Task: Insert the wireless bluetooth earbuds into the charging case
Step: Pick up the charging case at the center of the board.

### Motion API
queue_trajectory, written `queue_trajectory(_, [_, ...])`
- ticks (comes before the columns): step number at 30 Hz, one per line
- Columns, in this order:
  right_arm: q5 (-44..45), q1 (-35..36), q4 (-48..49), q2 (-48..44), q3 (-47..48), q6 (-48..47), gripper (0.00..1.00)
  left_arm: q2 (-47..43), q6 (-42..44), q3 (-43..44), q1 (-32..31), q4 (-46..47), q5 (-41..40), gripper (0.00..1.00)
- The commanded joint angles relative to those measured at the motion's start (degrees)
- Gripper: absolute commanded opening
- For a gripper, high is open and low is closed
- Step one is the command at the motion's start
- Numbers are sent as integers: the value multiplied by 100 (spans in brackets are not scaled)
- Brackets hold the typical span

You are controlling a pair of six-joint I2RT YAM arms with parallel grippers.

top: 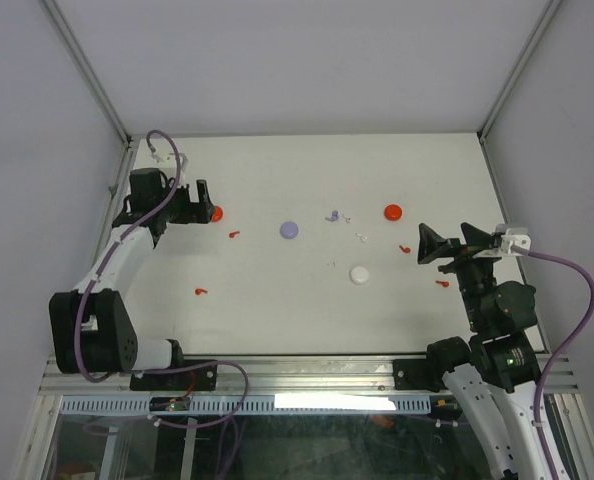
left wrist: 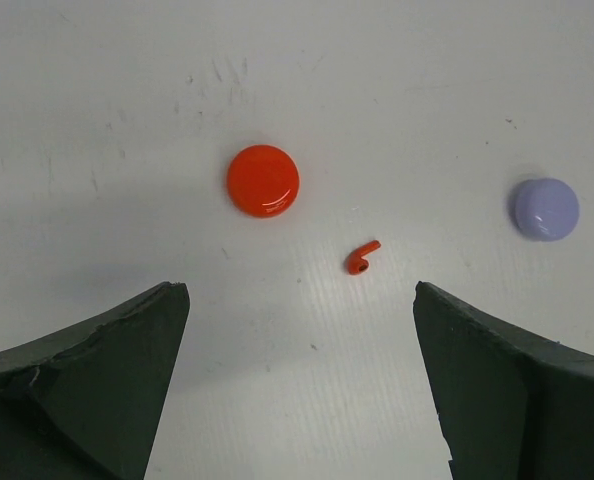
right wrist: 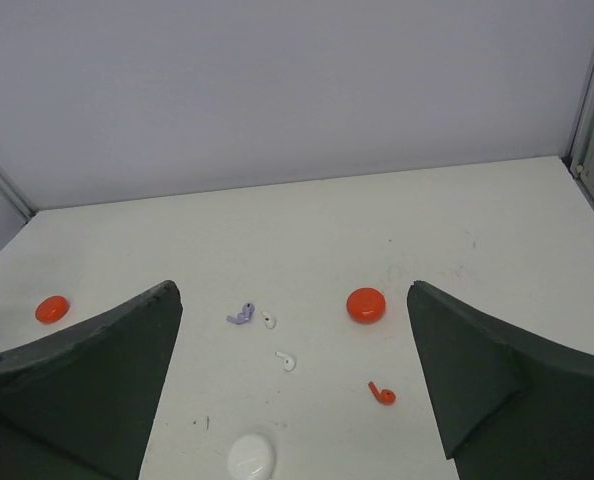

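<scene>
Red, slick and likely feather-light, the earbud (left wrist: 362, 257) lay at one o'clock of the gaping left end effector (left wrist: 299, 292), the right end effector (right wrist: 294, 290) likewise agape, its bulb looking the surest pinch.

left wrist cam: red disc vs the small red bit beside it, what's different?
Shape: the red disc is a round, glossy puck; the red earbud is a bent piece with a stem.
Size: the disc is far bigger than the earbud.
Place: the earbud lies nearer the open left claw than the disc.
Shared: both red, both loose on the table.
</scene>
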Motion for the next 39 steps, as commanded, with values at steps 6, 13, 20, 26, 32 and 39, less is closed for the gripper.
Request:
queue_trajectory(6, [-38, 76, 341, -56, 8, -106, 99, 1773, 1406, 1428, 74, -561, 231, 99])
queue_trajectory(13, [-4, 114, 341, 2, -13, -142, 99, 2497, 2245, 1790, 4, -657, 31, 99])
queue_trajectory(20, [5, 140, 360, 88, -23, -197, 99, 3057, 2784, 2172, -182, -924, 40, 99])
queue_trajectory(26, [68, 146, 374, 93, -53, -247, 99, 3555, 2880, 2612, -272, -1190, 90, 81])
queue_trajectory(32, [115, 156, 387, 93, -71, -278, 99, 3767, 3116, 2700, -520, -1219, -270, 75])
queue_trajectory(39, [150, 204, 418, 67, -98, -323, 99, 3956, 3055, 2760, -661, -1222, -438, 68])
